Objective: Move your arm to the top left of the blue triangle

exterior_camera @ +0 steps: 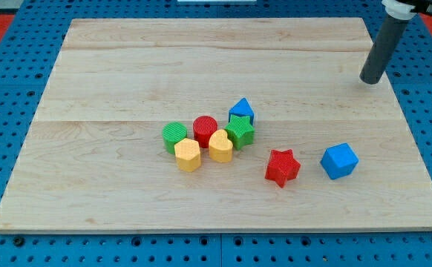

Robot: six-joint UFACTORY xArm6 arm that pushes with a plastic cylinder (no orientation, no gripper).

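The blue triangle (242, 110) sits near the board's middle, at the top of a cluster, touching a green star (240, 130) below it. My tip (369, 80) rests on the board at the view's upper right, far to the right of the blue triangle and a little above it. The dark rod rises from the tip toward the view's top right corner.
The cluster also holds a red cylinder (205, 127), a green cylinder (174, 136), a yellow hexagon (188, 154) and a yellow heart (220, 145). A red star (282, 167) and a blue cube (339, 161) lie apart at the lower right. The wooden board (127, 67) sits on a blue pegboard.
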